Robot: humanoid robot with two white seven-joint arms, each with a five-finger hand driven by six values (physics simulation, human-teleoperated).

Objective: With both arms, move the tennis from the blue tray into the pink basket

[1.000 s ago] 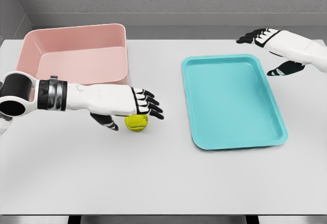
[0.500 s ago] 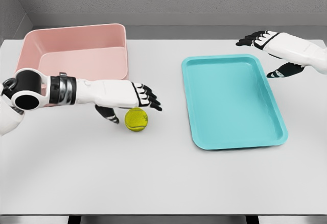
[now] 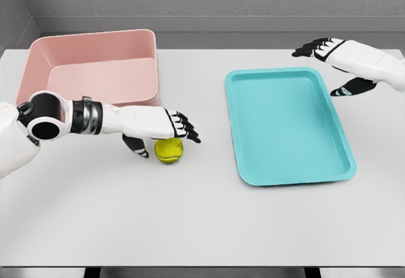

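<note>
- The left hand (image 3: 166, 127) reaches in from the left, fingers spread and holding nothing, palm down.
- A yellow tennis ball (image 3: 168, 149) sits on the white bench (image 3: 202, 221) just under and in front of those fingers, outside the blue tray (image 3: 288, 126), which lies to its right.
- The pink basket (image 3: 95, 69) stands behind the forearm, near the ball.
- The right hand (image 3: 329, 53) hovers open, well apart beyond the tray's far right corner, so the left is much nearer.
</note>
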